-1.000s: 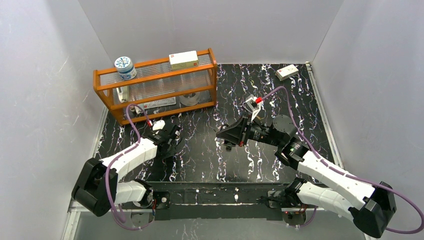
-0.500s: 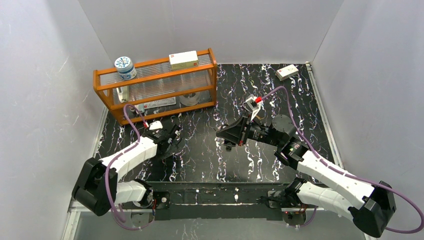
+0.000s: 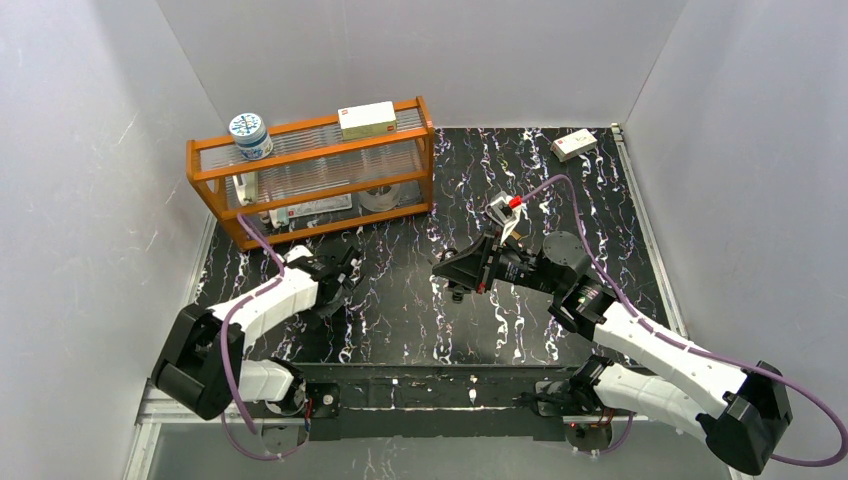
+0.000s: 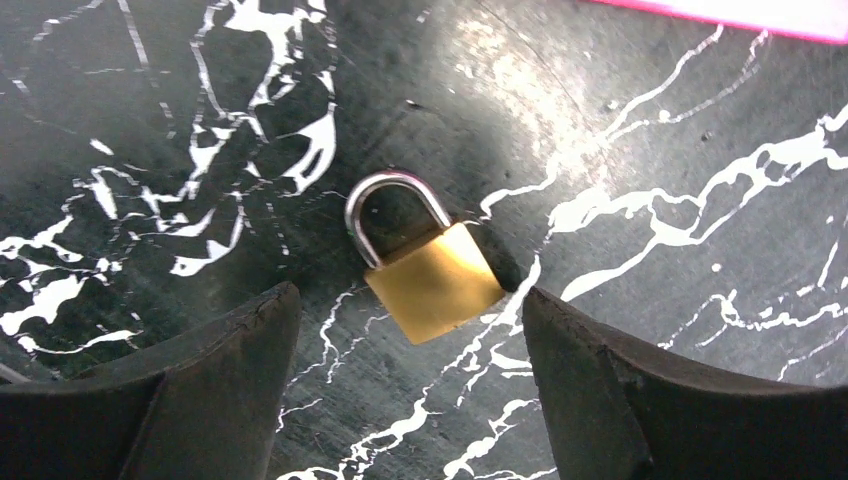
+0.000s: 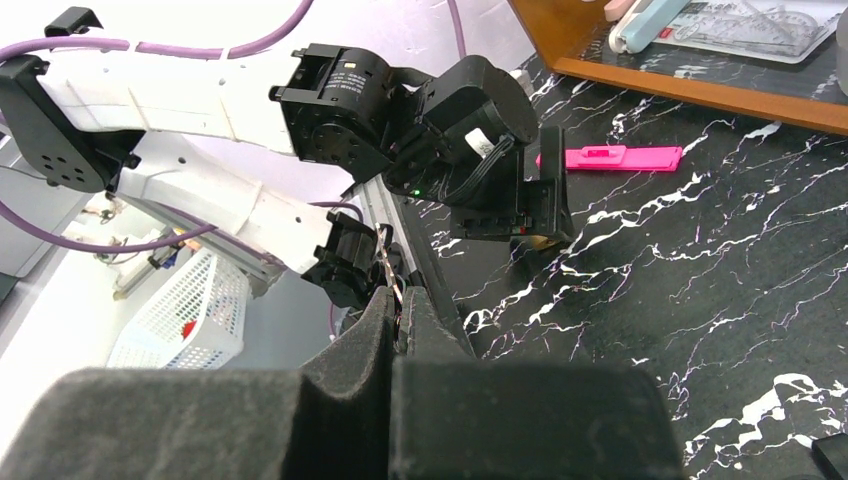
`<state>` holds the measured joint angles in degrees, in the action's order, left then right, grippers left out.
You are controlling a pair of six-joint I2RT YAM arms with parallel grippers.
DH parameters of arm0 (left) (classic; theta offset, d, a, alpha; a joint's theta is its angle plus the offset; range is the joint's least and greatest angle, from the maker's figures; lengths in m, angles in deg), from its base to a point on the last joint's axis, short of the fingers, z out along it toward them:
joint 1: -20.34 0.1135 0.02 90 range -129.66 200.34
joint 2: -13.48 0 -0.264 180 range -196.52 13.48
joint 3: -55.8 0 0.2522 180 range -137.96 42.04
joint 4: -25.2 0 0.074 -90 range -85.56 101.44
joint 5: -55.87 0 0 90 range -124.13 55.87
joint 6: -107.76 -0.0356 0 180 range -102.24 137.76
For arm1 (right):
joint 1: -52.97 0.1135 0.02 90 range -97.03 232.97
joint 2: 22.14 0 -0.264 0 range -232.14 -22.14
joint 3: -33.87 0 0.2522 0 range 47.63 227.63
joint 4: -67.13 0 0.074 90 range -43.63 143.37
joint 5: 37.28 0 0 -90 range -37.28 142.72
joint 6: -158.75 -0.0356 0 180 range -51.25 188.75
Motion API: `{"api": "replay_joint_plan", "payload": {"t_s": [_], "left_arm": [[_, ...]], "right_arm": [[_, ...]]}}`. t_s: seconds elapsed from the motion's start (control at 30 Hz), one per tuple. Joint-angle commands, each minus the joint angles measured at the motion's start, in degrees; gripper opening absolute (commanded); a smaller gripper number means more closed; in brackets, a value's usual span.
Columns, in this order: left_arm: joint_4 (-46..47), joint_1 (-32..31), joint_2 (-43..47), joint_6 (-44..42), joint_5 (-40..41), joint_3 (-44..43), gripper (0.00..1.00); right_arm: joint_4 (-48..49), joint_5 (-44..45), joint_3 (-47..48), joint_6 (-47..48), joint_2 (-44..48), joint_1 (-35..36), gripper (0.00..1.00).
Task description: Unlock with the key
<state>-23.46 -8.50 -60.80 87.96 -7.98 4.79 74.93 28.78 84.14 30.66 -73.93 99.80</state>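
The black marbled table (image 3: 400, 320) is filling the middle of the top view. The left gripper (image 4: 408, 298) is hovering with its jaws spread wide, and the brass padlock (image 4: 432, 282) is lying flat on the table between them at mid-frame. The right gripper (image 5: 400, 305) is pressing its jaws together at lower centre; whether they are pinching anything is unclear.

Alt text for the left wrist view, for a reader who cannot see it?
A brass padlock lies flat on the black marble table, between the open fingers of the left gripper, touching neither. A pink strip shows at the top right edge.
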Motion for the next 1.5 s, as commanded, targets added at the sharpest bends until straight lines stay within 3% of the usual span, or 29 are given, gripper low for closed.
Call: {"api": "replay_joint_plan", "payload": {"t_s": [0.0,0.43,0.5,0.63,0.87,1.0,1.47], "left_arm": [[-4.77,0.69,3.35,7.28,6.94,-0.01,0.77],[2.15,2.79,-1.83,4.37,-0.14,3.1,0.74],[2.61,3.06,-1.77,3.96,-0.39,3.15,0.67],[1.95,3.31,-1.05,3.4,-0.19,2.98,0.41],[2.8,3.35,1.61,-1.04,-2.36,1.59,0.2],[3.16,3.35,1.33,-6.06,-7.55,-1.45,0.11],[-2.31,3.79,2.59,-17.62,-39.07,-18.24,0.05]], "right_arm": [[1.74,1.56,-0.21,1.04,0.83,-0.19,0.01],[1.56,1.88,-0.5,1.63,0.97,-0.33,0.01],[1.51,1.94,-0.61,1.59,1.07,-0.33,0.01],[1.47,2.06,-0.7,1.44,1.32,-0.33,0.01],[2.14,1.71,-0.7,1.28,0.79,-0.41,0.01],[2.09,1.87,-0.54,0.64,0.25,-0.42,0.01],[-3.17,12.16,-3.05,-8.27,-2.68,-0.67,0.01]]}}
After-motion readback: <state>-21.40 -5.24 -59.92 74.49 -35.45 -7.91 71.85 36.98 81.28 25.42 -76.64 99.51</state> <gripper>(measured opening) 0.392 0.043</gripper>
